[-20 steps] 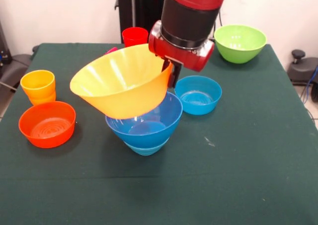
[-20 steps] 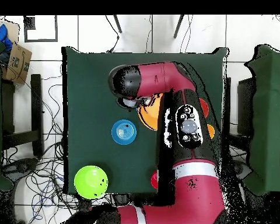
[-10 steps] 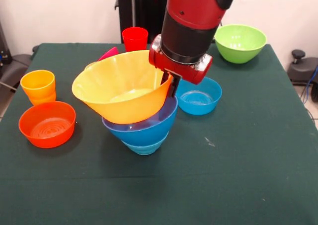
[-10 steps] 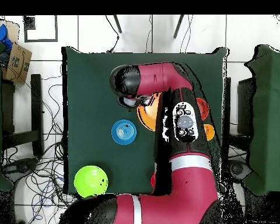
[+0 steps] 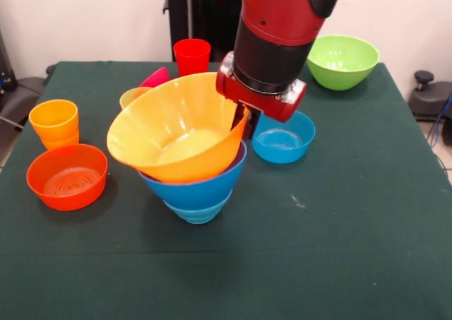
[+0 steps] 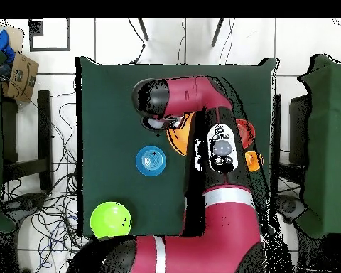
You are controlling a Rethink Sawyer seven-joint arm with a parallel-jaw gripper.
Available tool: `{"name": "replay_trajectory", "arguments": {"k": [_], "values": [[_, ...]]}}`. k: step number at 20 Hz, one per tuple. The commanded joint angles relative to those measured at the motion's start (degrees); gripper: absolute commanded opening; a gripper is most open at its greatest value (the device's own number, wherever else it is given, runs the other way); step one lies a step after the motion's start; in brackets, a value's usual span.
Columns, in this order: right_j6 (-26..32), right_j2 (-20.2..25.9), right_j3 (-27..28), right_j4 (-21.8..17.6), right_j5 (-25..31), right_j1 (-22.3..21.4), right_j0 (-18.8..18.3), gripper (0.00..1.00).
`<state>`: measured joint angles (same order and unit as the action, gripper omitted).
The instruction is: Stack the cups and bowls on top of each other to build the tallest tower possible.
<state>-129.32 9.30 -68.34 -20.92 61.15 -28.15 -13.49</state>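
Note:
The tower stands mid-table: a small light-blue bowl (image 5: pixel 198 212) lowest, a large blue bowl (image 5: pixel 201 187) on it, and the large yellow-orange bowl (image 5: pixel 173 133) resting in that one, tilted with its right rim higher. My gripper (image 5: pixel 241 120) is shut on the yellow-orange bowl's right rim. In the overhead view the gripper (image 6: pixel 163 123) sits by this bowl (image 6: pixel 177 139), which the arm mostly hides. A red cup (image 5: pixel 192 54), a magenta bowl (image 5: pixel 157 77) and a yellow cup (image 5: pixel 131 95) stand behind the tower. An orange-yellow cup (image 5: pixel 54 122) stands at the left.
A shallow orange bowl (image 5: pixel 67 176) lies at the front left, a small blue bowl (image 5: pixel 283 136) just right of the tower, and a lime green bowl (image 5: pixel 342 61) at the far right corner. The green table (image 5: pixel 339 249) extends in front.
My gripper has lowered the yellow-orange bowl into the large blue bowl, and the bowl's tilt has lessened. The two blue bowls under it have shifted slightly left; the other cups and bowls have not moved.

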Motion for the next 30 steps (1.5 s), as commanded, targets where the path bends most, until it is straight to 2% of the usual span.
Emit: {"name": "replay_trajectory", "arguments": {"k": [1, 9, 18, 19, 24, 30], "values": [[-9.1, -0.5, 3.1, 1.7, -2.4, -0.4, 2.4, 0.0], [-7.8, -2.1, 6.4, 3.3, 1.9, -0.5, 4.0, 0.0], [-7.1, -4.2, 5.6, 3.9, -1.4, -0.1, 4.8, 0.0], [-6.5, -4.5, 5.3, 4.5, -1.9, -0.1, 4.7, 1.0], [-4.2, -2.9, 3.7, 7.1, -1.9, -0.3, 3.1, 1.0], [-3.1, -3.9, 4.1, 7.0, -0.4, -0.4, 4.3, 1.0]]}}
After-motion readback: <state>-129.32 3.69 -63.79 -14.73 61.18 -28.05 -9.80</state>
